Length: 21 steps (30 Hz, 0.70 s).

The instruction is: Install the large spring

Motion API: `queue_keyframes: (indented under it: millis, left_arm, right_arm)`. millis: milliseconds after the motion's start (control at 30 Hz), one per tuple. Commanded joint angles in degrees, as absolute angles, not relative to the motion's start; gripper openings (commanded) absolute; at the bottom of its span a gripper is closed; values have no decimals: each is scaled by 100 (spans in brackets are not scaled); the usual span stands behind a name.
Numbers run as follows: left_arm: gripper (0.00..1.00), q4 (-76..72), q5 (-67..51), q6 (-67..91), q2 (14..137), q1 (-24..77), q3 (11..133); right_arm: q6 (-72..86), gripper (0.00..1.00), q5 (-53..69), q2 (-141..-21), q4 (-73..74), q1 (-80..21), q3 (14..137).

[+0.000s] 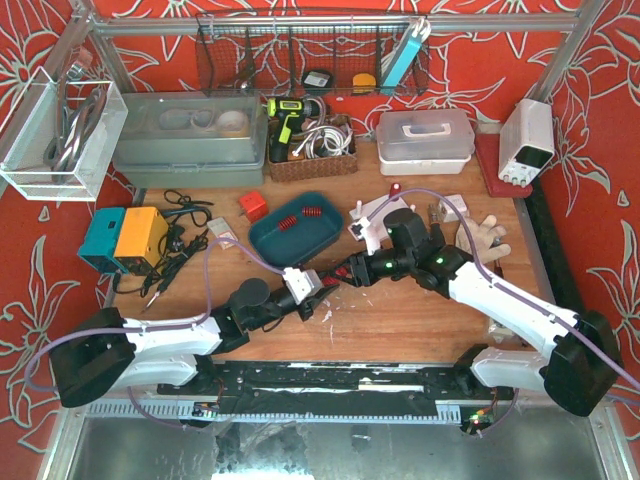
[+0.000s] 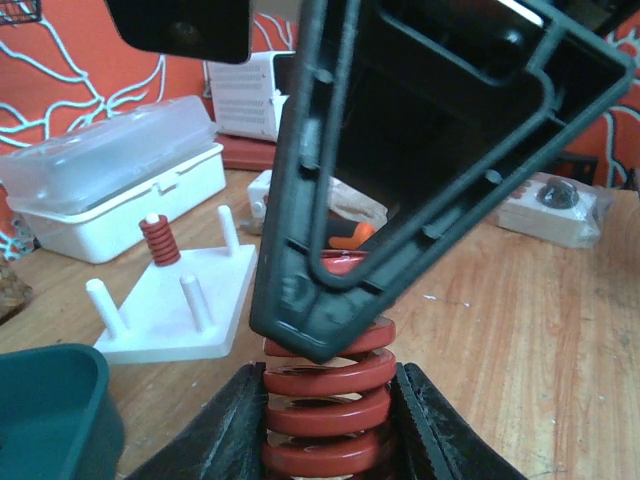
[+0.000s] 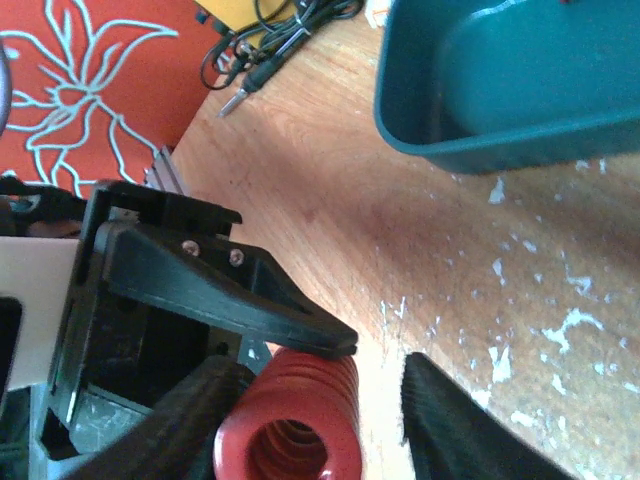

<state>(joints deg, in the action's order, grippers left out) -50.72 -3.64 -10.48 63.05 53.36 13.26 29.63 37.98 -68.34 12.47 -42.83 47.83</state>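
– Left gripper (image 1: 318, 286), top view: clamped on the large red coil spring (image 1: 331, 281), held off the wooden table (image 1: 400, 330) near centre. You have the right gripper (image 1: 346, 272) nose to nose with it. Which arm sits nearer the white square plate with upright pegs (image 1: 372, 215)?

– Right arm, by my reading; the plate lies just behind its wrist. The teal plastic tray (image 1: 295, 228) is on the left arm's side.

– Left wrist view?

– Both fingers (image 2: 235, 430) press the spring's lower coils, a firm hold. Its long axis runs straight out along those fingers, away from the camera. The right arm's black finger (image 2: 290, 260) rests on the top coil. Beyond: the peg plate, a small red spring (image 2: 158, 240) on one peg, three pegs bare.

– Right wrist view?

– You look into the spring's open end, so the axis points back at this camera. Jaws partly open, straddling the free end: one pad (image 3: 185, 410) against the coils, the other (image 3: 450, 420) standing off, wood showing between. Not gripped yet.

– What does the next move turn on?

– Likely the handover. Close squarely across the coils before the left lets go. The axis will then need turning upright for a peg.
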Motion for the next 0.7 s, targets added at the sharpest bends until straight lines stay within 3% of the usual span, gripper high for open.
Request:
queue_keyframes:
  millis: [0,167,233,300,400,500,567,667]
  left_arm:
    - [6,-5474,-259,-1159,6183,5403,1318]
    - [11,-5467,-100,-1145,6270,5414,1342]
    - [24,-5441,-38,-1120,6275,5418,1351]
    - [44,-5405,45,-1087,6275,5414,1368]
    - [73,-5313,242,-1045,6267,5414,1380]
    - [92,-5221,543,-976,6301,5414,1416]
    - [100,-5132,719,-948,6340,5414,1464]
    - [100,-5083,880,-876,6433,5412,1511]
  right_arm:
    - [2937,43,3955,-6774,1064,-4340,4771]
    - [3006,20,4068,-6744,946,-4342,4729]
    - [3036,10,4039,-6712,901,-4342,4702]
    - [3077,0,3911,-6646,842,-4341,4661]
    - [3123,0,3510,-6500,760,-4337,4601]
    - [3124,0,2932,-6359,736,-4333,4589]
    - [3126,0,2578,-6291,735,-4318,4580]
    - [3048,0,1988,-6250,870,-4261,4664]
